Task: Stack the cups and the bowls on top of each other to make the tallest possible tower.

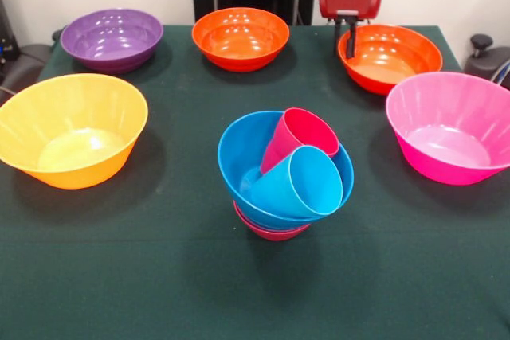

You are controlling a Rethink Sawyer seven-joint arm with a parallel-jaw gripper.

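The tower stands at the table's middle. A small red bowl [271,232] is at the bottom, and a mid-sized blue bowl [237,157] sits tilted on it. Inside the blue bowl lie two cups on their sides, mouths facing the camera: a crimson red cup [293,139] behind and a light blue cup [280,185] in front. My gripper [345,45] hangs at the far right, apart from the tower, at the near-left rim of an orange bowl [394,57]. It is nearly closed, with the bowl's rim between its fingers.
A purple bowl [111,37] and a second orange bowl [239,37] stand along the far edge. A large yellow-orange bowl [72,129] sits at the left and a large pink bowl [450,127] at the right. All rest on a dark green cloth [159,276].
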